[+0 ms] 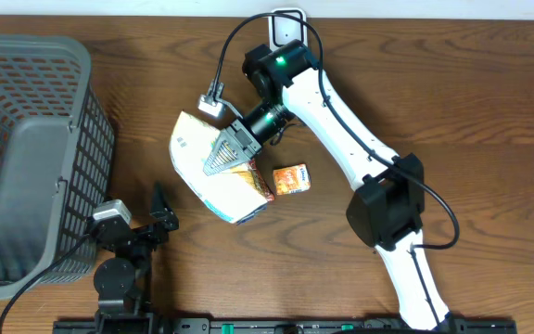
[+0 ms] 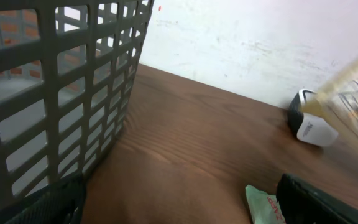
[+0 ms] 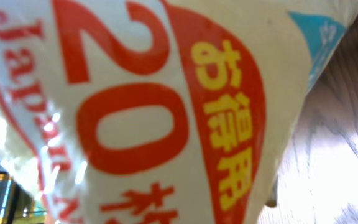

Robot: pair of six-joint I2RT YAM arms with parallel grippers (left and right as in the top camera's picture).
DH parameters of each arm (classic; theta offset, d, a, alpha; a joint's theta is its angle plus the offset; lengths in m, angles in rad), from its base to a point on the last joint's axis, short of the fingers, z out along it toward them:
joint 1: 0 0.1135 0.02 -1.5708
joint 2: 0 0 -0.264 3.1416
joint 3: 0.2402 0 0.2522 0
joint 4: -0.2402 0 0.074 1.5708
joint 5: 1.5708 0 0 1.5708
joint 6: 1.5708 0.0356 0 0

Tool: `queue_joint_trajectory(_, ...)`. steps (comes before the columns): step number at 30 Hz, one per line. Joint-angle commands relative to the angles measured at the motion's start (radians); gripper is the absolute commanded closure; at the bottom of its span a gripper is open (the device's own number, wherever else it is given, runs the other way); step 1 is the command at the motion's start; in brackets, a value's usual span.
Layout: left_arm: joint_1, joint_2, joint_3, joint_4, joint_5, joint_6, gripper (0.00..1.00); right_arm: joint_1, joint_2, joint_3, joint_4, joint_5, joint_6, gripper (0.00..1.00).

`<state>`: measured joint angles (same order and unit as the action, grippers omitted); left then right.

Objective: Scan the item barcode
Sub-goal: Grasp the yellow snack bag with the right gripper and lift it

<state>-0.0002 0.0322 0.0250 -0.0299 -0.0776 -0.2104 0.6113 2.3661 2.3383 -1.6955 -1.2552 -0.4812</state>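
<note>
The big bag [image 1: 197, 162] is near the middle of the brown table [image 1: 452, 102]. It is cream and white with some orange on it. The right pincer [image 1: 227, 153] comes down on top of the bag and is pinched shut on it. One end of the bag looks tipped up, but I cannot tell if all of it is off the table.

From the right wrist camera, the bag [image 3: 135, 124] fills almost the whole picture (it is very close). It shows a big red "20" and yellow letters on a red patch. A bit of the table [image 3: 340, 155] peeks out on the right.

A small orange packet [image 1: 292, 178] lies just beside the bag, on its right. A white box [image 1: 286, 26] sits at the far edge of the table, past the bag.

The grey basket [image 1: 91, 158] stands at the left side, well apart from the bag.

The left pincer [image 1: 162, 211] is raised above the table near the basket. It is wide open and holds nothing. In the left wrist camera its dark fingers [image 2: 316, 199] sit far apart at the bottom corners. The basket [image 2: 55, 93] is on the left there, and the white box [image 2: 312, 124] stands by the pale wall.
</note>
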Motion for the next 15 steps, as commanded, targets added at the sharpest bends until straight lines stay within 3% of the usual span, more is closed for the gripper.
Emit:
queue_joint_trajectory(1, 0.003, 0.000, -0.019, -0.037, -0.010, -0.005, 0.02, -0.010, -0.147, -0.169, -0.003, 0.013, -0.108, 0.99)
queue_joint_trajectory(9, 0.003, 0.000, -0.019, -0.037, -0.010, -0.005, 0.02, -0.097, -0.462, -0.713, -0.003, -0.069, -0.373, 0.99)
queue_joint_trajectory(15, 0.003, 0.000, -0.019, -0.037, -0.010, -0.005, 0.02, -0.198, -0.645, -1.015, -0.006, -0.200, -0.513, 0.99)
